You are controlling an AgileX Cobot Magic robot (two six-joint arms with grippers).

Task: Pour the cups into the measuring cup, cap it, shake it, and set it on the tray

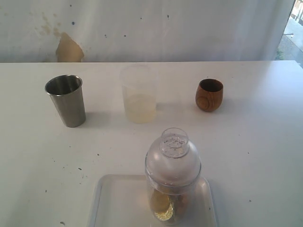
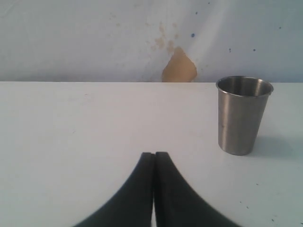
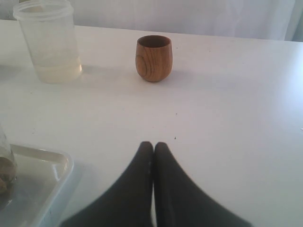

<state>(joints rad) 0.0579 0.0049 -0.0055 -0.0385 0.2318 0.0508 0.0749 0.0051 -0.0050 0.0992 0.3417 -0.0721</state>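
**Capped jar on the tray, both tools shut**

In the exterior view, nearest the camera, the measuring cup (image 1: 173,189) stood upright on the tray (image 1: 111,203) with its domed cap (image 1: 173,161) on. Yellowish and brown pieces lay at its bottom. Farther back on the table (image 1: 255,142) stood the steel tumbler (image 1: 66,100) at the left, a frosted cup (image 1: 138,97) holding pale liquid in the middle, and the wooden cup (image 1: 209,95) at the right, all well apart. The tumbler looked empty; what the wooden cup held could not be told.

In the left wrist view, the left tool (image 2: 154,158) had its fingers pressed together on nothing, with the tumbler (image 2: 243,115) ahead and to one side.

In the right wrist view, the right tool (image 3: 153,147) was likewise pressed together and empty. The wooden cup (image 3: 154,58) stood ahead and the tray's corner (image 3: 42,175) was close by.

The tall capped jar looked top-heavy, so a brush from either arm could probably tip it off the tray. The frosted cup could also be mistaken for one of the task's cups.
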